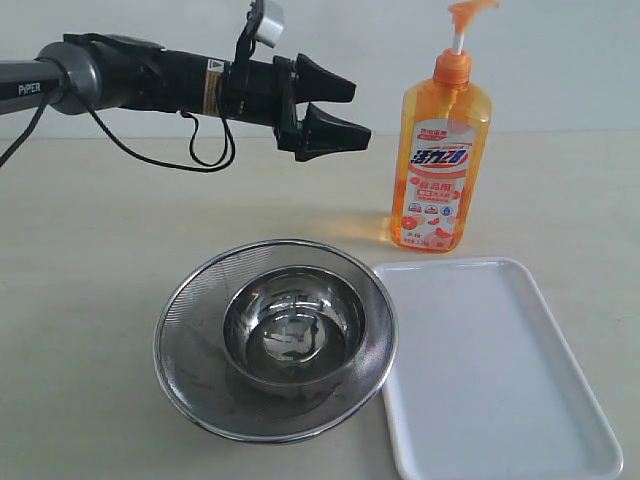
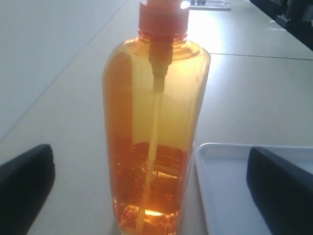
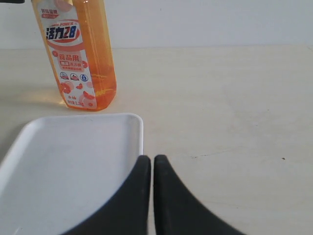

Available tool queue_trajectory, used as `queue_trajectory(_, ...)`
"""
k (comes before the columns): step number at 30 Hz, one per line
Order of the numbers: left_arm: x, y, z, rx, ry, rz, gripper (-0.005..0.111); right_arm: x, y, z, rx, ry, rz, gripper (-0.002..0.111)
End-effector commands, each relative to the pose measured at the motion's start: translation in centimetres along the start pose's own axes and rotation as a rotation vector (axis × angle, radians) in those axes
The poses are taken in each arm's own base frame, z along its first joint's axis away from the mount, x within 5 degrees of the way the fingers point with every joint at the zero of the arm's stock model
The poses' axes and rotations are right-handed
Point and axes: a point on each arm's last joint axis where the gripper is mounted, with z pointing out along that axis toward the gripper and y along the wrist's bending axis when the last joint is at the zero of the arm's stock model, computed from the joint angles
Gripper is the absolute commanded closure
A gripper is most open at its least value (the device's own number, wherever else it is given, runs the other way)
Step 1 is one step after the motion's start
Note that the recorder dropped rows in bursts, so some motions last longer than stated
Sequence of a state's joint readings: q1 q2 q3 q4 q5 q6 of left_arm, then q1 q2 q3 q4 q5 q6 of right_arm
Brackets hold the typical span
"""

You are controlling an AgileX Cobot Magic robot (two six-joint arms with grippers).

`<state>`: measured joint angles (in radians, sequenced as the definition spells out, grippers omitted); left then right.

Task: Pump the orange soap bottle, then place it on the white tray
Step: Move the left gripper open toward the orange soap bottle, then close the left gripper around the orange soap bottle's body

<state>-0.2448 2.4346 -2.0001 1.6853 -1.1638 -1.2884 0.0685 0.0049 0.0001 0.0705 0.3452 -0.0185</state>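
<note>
Exterior view: seemingly pre-pump, left claw wide near orange soap bottle, right claw pinched empty; next, close left claw around bottle's body.

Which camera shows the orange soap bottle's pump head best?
Exterior view: the orange soap bottle shows pump head and white stem. Left wrist view cuts it at the collar; right wrist view shows only its labelled body.
</note>
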Motion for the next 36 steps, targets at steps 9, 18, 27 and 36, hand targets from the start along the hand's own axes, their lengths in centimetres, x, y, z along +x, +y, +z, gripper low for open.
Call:
queue_trajectory(9, 0.8, -0.6, 0.3, 0.076, 0.04, -0.011, 0.005, -0.1, 0.0, 0.0, -0.001, -0.016, -0.001, 0.108)
queue_trajectory(18, 0.7, -0.9, 0.9, 0.086, 0.043, -0.065, 0.005, -0.1, 0.0, 0.0, -0.001, -0.016, -0.001, 0.108)
queue_trajectory(27, -0.2, -3.2, 4.5, 0.156, 0.046, 0.0, 0.005, -0.1, 0.0, 0.0, -0.001, -0.016, -0.001, 0.108)
queue_trajectory(36, -0.9, -2.1, 5.7, -0.033, -0.009, -0.05, 0.005, -0.1, 0.0, 0.0, -0.001, -0.016, -0.001, 0.108)
